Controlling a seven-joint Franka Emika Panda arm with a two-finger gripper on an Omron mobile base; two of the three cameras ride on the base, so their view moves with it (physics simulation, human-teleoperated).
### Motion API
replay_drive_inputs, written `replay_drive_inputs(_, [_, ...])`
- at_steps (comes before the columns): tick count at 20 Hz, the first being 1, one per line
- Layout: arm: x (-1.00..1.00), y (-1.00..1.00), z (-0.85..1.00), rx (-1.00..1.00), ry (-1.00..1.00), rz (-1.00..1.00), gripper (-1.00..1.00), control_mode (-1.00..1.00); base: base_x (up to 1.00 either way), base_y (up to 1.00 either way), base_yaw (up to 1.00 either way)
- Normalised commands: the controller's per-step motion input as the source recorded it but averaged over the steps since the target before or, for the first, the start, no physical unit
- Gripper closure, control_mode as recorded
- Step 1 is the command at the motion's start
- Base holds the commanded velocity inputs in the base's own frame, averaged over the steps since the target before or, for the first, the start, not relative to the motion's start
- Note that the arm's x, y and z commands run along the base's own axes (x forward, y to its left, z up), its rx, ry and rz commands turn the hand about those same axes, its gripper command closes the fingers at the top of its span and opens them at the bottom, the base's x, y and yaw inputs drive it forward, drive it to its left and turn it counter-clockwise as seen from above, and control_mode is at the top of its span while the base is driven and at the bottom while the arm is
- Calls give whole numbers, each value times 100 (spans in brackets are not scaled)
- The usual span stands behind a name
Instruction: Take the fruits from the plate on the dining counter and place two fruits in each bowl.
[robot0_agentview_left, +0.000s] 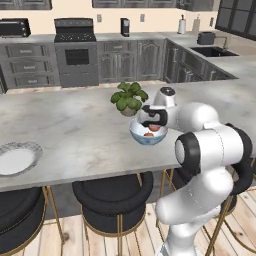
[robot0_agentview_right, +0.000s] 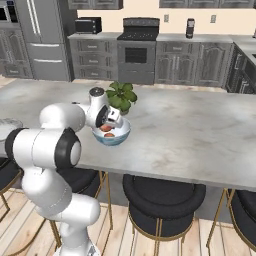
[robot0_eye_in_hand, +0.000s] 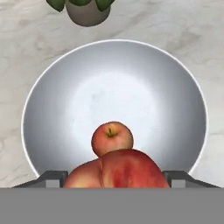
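Observation:
My gripper (robot0_agentview_left: 153, 125) hangs just over the white bowl with the light-blue outside (robot0_agentview_left: 147, 140), shut on a red-orange fruit (robot0_eye_in_hand: 116, 168) that sits between my fingertips (robot0_eye_in_hand: 52, 177). A second, smaller-looking fruit (robot0_eye_in_hand: 112, 138) lies on the bowl's (robot0_eye_in_hand: 131, 83) floor, right under the held one. This bowl (robot0_agentview_right: 113, 138) stands on the light marbled dining counter (robot0_agentview_left: 75, 120) near its front edge. The white plate with the silvery rim (robot0_agentview_left: 35, 150) lies far left on the counter, with no fruit on it. The beige-grey bowl and the other fruits are out of view.
A small potted plant (robot0_agentview_left: 129, 97) stands just behind the bowl, close to my hand. Black round stools (robot0_agentview_left: 112, 195) sit under the counter's front edge. Dark cabinets, a stove and a sink line the far walls.

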Motion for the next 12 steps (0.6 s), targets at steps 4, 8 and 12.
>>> replay_drive_inputs(4, [41, 0, -14, 0, 2, 0, 100, -100, 0, 0, 0])
replay_drive_inputs(8, [35, 0, -45, 0, 0, 0, 100, -100, 0, 0, 0])
replay_drive_inputs(12, [4, 0, -41, 0, 0, 0, 100, -100, 0, 0, 0])
